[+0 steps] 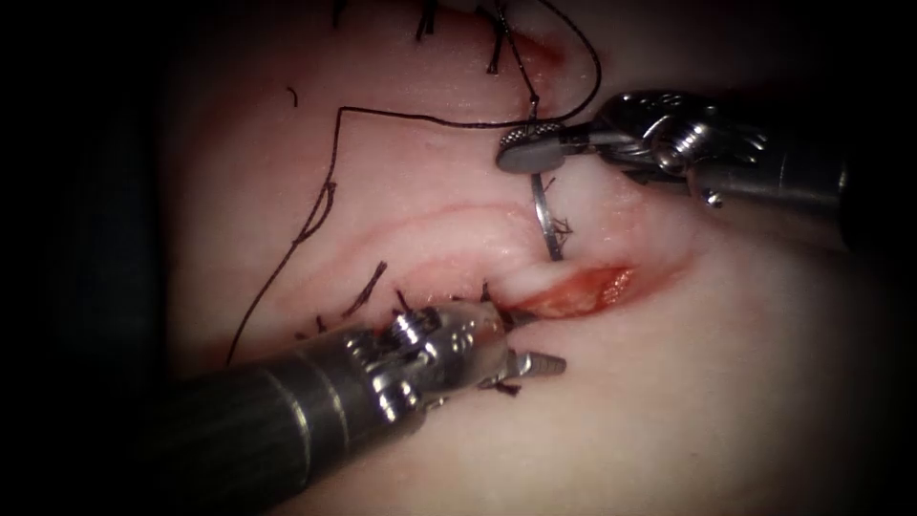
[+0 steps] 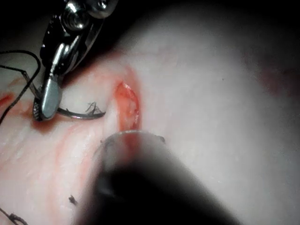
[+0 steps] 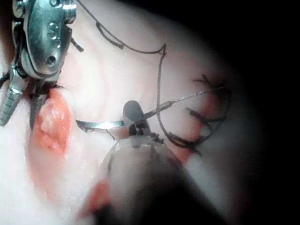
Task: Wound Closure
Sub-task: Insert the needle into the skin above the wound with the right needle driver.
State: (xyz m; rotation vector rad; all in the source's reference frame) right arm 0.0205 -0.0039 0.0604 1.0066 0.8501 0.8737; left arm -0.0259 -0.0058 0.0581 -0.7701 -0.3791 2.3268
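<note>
Needle [image 1: 544, 218] hangs from right tool [image 1: 535, 148], tip entering tissue [image 1: 458, 229].

The right tool [image 1: 535, 145] sits above the open cut [image 1: 578, 289], clamped on the needle [image 1: 546, 218] near its thread end; the needle's other end enters the tissue [image 1: 745, 382] just above the cut. The left tool [image 1: 521, 346], spread and holding nothing, rests at the cut's left end. Thread [image 1: 330, 182] trails left.
</note>
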